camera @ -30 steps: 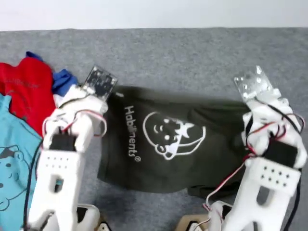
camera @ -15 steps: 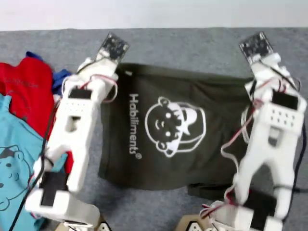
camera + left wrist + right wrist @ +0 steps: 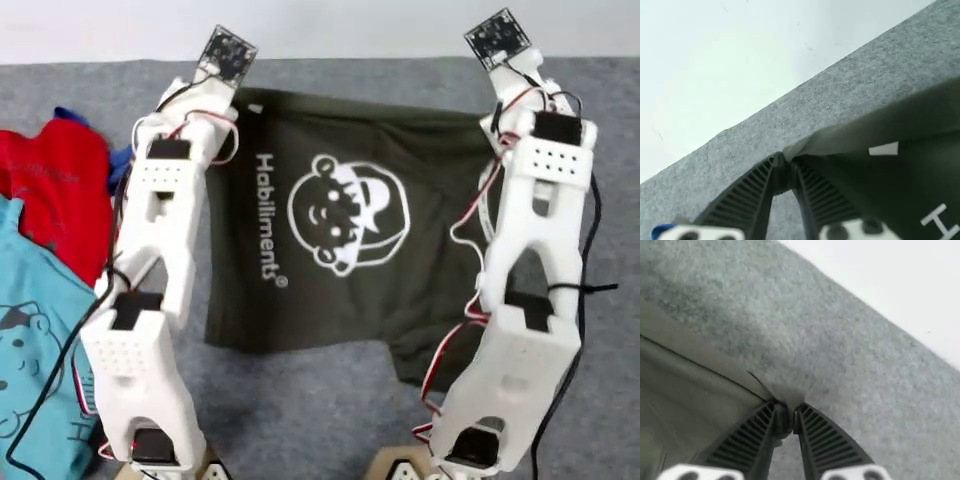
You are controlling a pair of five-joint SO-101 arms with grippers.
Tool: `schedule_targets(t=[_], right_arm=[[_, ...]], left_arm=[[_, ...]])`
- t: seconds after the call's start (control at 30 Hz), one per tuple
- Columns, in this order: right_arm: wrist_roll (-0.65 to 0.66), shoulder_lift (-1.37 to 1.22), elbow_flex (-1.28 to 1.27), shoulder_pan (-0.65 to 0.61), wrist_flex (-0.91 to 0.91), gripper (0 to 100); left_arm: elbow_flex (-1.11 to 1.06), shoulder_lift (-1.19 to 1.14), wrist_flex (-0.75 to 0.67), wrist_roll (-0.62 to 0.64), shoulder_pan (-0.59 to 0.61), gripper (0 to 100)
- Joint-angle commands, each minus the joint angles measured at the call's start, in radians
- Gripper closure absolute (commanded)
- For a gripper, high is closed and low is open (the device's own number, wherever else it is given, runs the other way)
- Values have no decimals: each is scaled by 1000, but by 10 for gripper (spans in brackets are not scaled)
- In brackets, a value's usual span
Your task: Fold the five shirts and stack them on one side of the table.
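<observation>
1. Left pincer (image 3: 785, 167): the black ribbed jaws are closed on one far corner of the dark olive cotton shirt with a white cartoon-face print (image 3: 340, 230). A small white sewn-in label (image 3: 884, 149) lies on the cloth just beside the pinched fold.
2. Right pincer (image 3: 785, 412): the jaws are closed on the opposite far corner of the same shirt. The cloth rises into a small peak at the tips.
3. Shirt position: the far hem runs nearly straight from one pincer to the other. The body lies print-up between the two arms, spreading back from the pincers toward the arm bases. One sleeve juts out at the near hem, partly under the right arm.
4. Grey felt table cover (image 3: 400, 72): only a narrow strip remains beyond both pincers. It ends at the table's far edge, where a pale white surface (image 3: 350, 25) begins.
5. Open room: bare felt lies on the outer side of the right pincer and arm. More lies behind the shirt's near hem, between the two arm bases.
6. Outer side of the left pincer: a crumpled red shirt (image 3: 55, 190), a blue garment (image 3: 128, 165) and a light blue printed shirt (image 3: 30, 330) overlap in a heap close beside the left arm.
</observation>
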State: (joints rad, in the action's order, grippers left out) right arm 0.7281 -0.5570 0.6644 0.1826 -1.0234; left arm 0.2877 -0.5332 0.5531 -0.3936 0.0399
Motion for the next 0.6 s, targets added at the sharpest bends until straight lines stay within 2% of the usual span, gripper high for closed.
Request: schedule_targets(t=[0.0, 0.27, 0.43, 0.57], right_arm=[[-11, -24, 135, -4, -82, 989], [6, -38, 152, -5, -384, 989], [51, -39, 181, -5, -576, 989], [52, -38, 249, -5, -746, 989]], left_arm=[[77, 9, 129, -18, 2, 998], [147, 9, 583, -264, -48, 998], [255, 5, 910, -408, -78, 998], [334, 6, 1117, -496, -110, 998]])
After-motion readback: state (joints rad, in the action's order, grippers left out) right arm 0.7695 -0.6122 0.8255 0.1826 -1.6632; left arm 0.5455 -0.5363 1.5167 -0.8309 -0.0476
